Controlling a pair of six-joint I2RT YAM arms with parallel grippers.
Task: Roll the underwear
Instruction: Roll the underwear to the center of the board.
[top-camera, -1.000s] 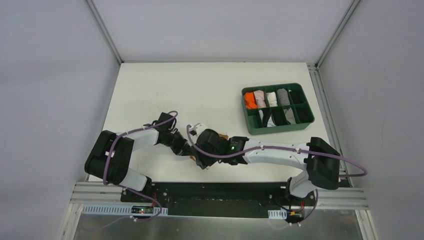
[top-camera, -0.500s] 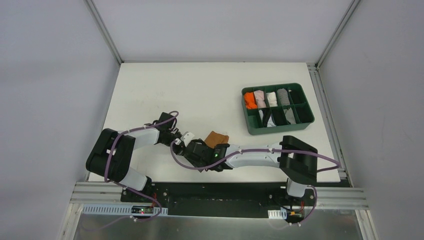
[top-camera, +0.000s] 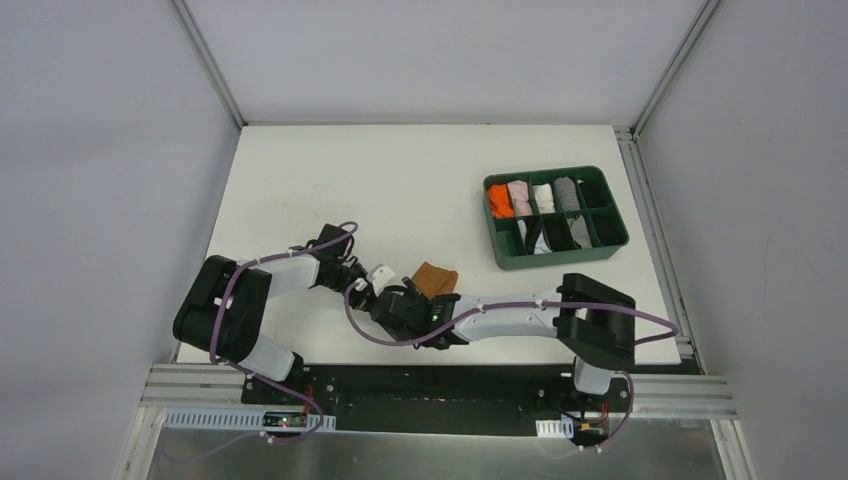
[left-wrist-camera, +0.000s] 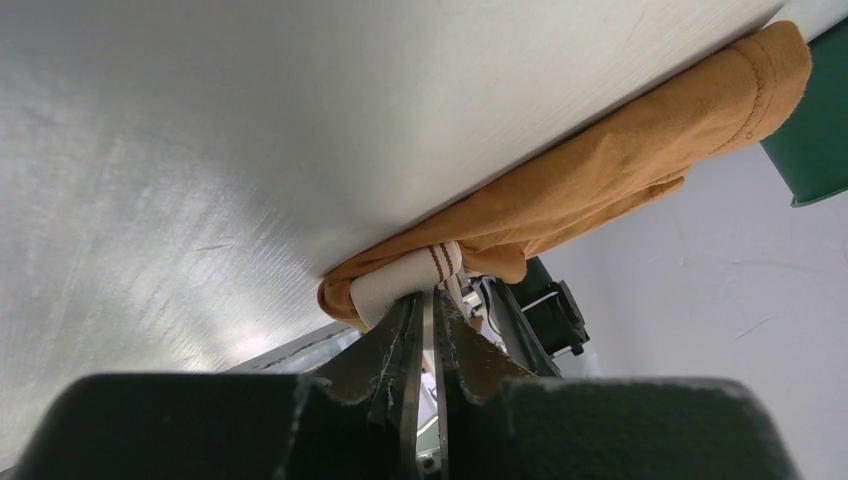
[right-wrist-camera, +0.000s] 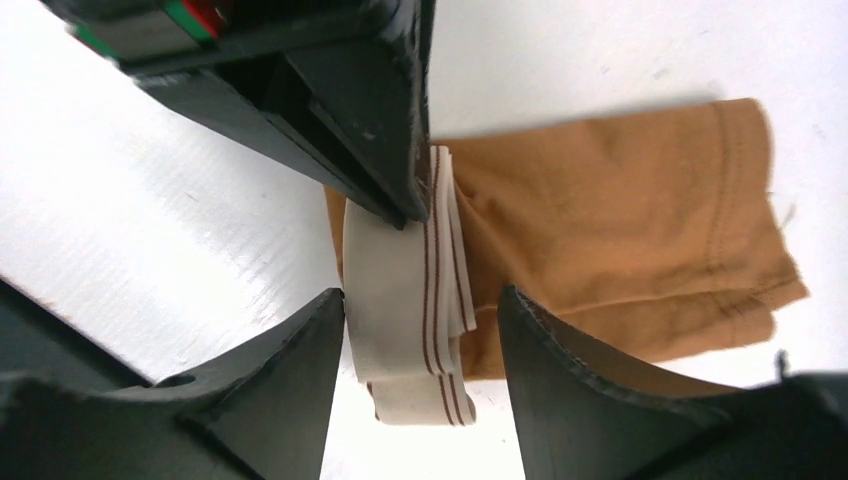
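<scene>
- While the underwear (top-camera: 436, 277) lies on the white surface (top-camera: 400, 180), near the front edge and between the two arms, its tan cloth is spread flat toward the green tray (top-camera: 556, 258) but is seen well apart from it.
- At the end of the garment nearest the arms, the pale waistband (right-wrist-camera: 410, 330) is folded into several layers.
- The left gripper (left-wrist-camera: 428, 300) is closed narrowly, and the edge of the waistband is pinched between its fingers.
- The right gripper (right-wrist-camera: 420, 300) is held wide, with the folded waistband between its two fingers; whether the cloth is touched by them cannot be told.
- In the back row of the tray, rolled garments (top-camera: 545, 197) of orange, pink, white and grey are seen.
</scene>
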